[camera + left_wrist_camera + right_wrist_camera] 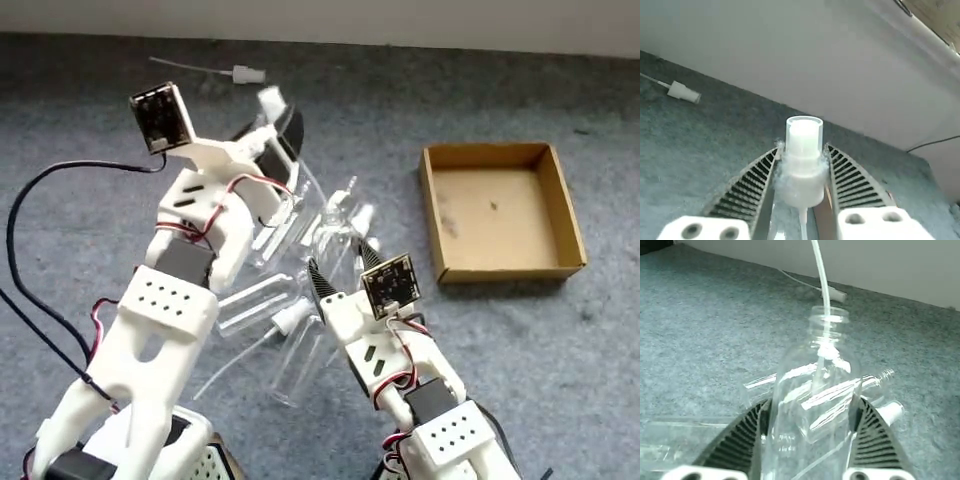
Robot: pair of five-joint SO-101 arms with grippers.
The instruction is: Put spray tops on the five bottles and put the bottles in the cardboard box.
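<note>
Threading the tube into the neck, cap not yet seated.
L gripper [802,150] was clamped on the spray top [804,132]; its dip tube [821,285] ran thru the neck of the bottle [815,370], which the R gripper [811,402] pinched at both sides. In the high view the pair sat near centre, w/ the cardboard box [500,215] at 3 o'clock, apart and empty. Prob. best: hold tube centred, lower cap straight along bottle axis, R gripping firm, then twist. A tilt could cross the threads.
</note>
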